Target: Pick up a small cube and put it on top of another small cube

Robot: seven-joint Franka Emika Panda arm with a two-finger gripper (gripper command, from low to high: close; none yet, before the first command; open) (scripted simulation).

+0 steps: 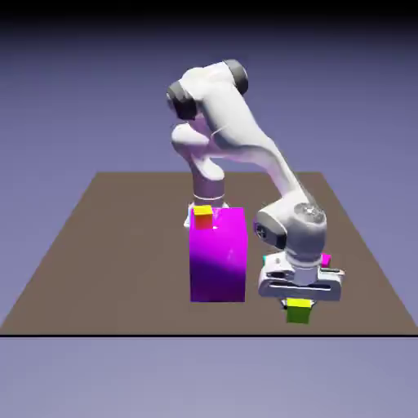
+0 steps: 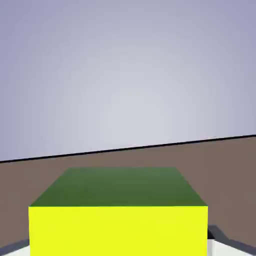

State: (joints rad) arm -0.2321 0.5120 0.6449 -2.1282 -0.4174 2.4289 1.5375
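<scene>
While seemingly off the table (image 1: 73, 269), yellow-green cube (image 2: 118, 215) pinched in gripper (image 1: 299, 307).

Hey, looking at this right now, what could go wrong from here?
1. The yellow cube sits between the tool's tips near the table's front edge; a weak grip might drop it off the table.
2. The tall magenta block stands right beside the arm; a swing toward the orange cube could hit it.

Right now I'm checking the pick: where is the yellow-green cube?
The yellow-green cube sits under the gripper near the table's front edge, to the exterior view's right of the magenta block; it fills the hand view's bottom.
</scene>
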